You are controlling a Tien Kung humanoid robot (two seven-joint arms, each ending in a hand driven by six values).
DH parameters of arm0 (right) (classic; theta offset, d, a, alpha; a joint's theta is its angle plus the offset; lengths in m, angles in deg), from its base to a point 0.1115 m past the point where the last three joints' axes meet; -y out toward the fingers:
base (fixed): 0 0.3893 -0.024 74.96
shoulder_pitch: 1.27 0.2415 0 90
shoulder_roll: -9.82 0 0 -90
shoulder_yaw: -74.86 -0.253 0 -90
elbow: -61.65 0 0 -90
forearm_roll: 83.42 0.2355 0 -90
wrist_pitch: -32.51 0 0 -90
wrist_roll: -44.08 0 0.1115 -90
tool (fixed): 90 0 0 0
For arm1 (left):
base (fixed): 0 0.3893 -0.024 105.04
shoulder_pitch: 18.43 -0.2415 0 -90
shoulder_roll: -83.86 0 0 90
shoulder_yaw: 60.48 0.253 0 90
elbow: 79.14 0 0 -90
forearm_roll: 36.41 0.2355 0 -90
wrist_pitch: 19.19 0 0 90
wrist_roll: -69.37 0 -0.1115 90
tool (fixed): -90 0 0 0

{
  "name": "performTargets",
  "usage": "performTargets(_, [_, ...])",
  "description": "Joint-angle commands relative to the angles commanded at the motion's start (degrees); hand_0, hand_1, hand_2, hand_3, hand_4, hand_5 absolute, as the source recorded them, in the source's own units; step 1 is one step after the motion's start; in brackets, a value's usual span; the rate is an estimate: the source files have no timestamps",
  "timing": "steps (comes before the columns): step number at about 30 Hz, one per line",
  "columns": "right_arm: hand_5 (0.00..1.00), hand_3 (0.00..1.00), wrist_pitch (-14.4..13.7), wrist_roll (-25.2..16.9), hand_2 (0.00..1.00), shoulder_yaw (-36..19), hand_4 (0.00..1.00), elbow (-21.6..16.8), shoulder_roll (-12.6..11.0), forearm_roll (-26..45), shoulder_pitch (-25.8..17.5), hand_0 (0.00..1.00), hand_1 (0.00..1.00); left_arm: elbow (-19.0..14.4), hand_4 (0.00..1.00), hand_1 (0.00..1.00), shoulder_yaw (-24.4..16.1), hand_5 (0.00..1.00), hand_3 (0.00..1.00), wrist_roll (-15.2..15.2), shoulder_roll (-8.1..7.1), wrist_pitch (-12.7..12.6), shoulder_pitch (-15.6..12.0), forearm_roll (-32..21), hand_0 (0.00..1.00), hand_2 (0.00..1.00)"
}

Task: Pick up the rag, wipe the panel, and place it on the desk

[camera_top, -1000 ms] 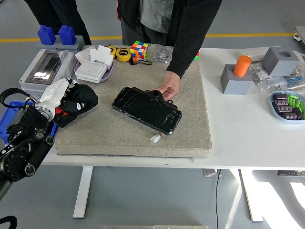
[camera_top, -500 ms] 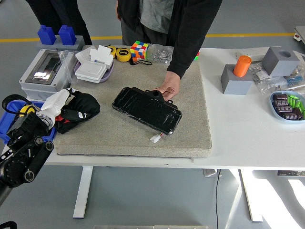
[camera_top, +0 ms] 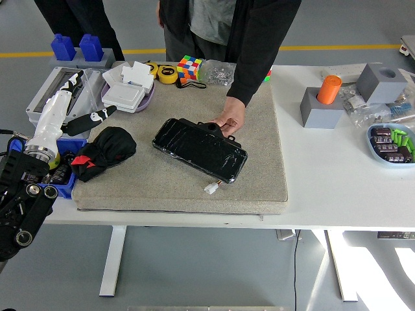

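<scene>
The black rag (camera_top: 105, 149) with a red tag lies bunched on the grey mat (camera_top: 194, 181) at its left edge. Right of it the black panel (camera_top: 200, 150) lies slantwise on the mat, a small white connector at its near side. A person's hand (camera_top: 230, 122) rests on the panel's far edge and steadies it. My left hand (camera_top: 79, 103), white with black fingertips, is lifted above and left of the rag, its fingers spread and holding nothing. It does not touch the rag. My right arm is out of sight.
A grey box with a clear lid (camera_top: 58, 91) and a blue bin (camera_top: 57, 186) stand at the left. A purple tray of white boxes (camera_top: 126, 95), a tape measure (camera_top: 167, 73) and a colour cube (camera_top: 189, 67) sit behind. Grey blocks, an orange cylinder (camera_top: 329, 89) and a parts bowl (camera_top: 389, 143) are right.
My left hand has let go of the rag, opened and risen up and away to the left. The rag stays on the mat. The person's hand and the panel have not moved.
</scene>
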Motion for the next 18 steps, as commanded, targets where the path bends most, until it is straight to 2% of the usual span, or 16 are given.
performTargets(1, [0.376, 0.546, 0.00, -0.02, 0.561, -0.10, 0.944, 0.08, 0.05, 0.04, 0.02, 0.594, 0.609, -0.58, 0.998, 0.696, -1.11, 0.344, 0.683, 0.80, 0.28, -0.27, -0.57, -1.17, 0.678, 0.727])
performTargets(2, [0.376, 0.546, 0.00, -0.02, 0.561, -0.21, 0.944, 0.17, 0.09, 0.01, 0.06, 0.594, 0.609, -0.88, 0.998, 0.696, -1.54, 0.344, 0.683, 1.14, 0.47, -0.41, -0.88, -1.62, 0.678, 0.727])
performTargets(6, [0.376, 0.546, 0.01, -0.02, 0.561, -1.11, 0.944, 1.00, 0.28, -0.31, 0.38, 0.594, 0.609, -2.55, 0.998, 0.696, -5.73, 0.344, 0.683, 4.64, 1.95, -1.21, -3.73, -9.04, 0.678, 0.727])
performTargets(7, [0.377, 0.546, 0.00, -0.02, 0.561, -1.35, 0.944, 1.22, 0.28, -0.41, 0.45, 0.594, 0.609, -2.82, 0.985, 0.669, -6.88, 0.298, 0.627, 5.28, 2.23, -1.15, -4.38, -10.99, 0.647, 0.688])
performTargets(8, [0.377, 0.546, -0.01, -0.01, 0.561, -1.51, 0.944, 1.37, 0.25, -0.50, 0.53, 0.594, 0.609, -3.04, 0.985, 0.669, -7.79, 0.298, 0.627, 5.70, 2.40, -1.10, -4.84, -12.30, 0.647, 0.688])
performTargets(14, [0.377, 0.546, 0.02, 0.00, 0.560, -2.16, 0.944, 1.93, -0.07, -0.74, 1.03, 0.593, 0.609, -3.76, 0.968, 0.661, -11.72, 0.287, 0.617, 8.95, 2.48, -0.15, -6.91, -17.84, 0.644, 0.680])
performTargets(18, [0.377, 0.546, 0.05, 0.03, 0.560, -2.36, 0.944, 2.13, 0.01, -0.82, 1.22, 0.593, 0.609, -3.84, 0.968, 0.661, -12.87, 0.287, 0.617, 9.35, 2.38, 0.51, -7.55, -19.00, 0.644, 0.680])
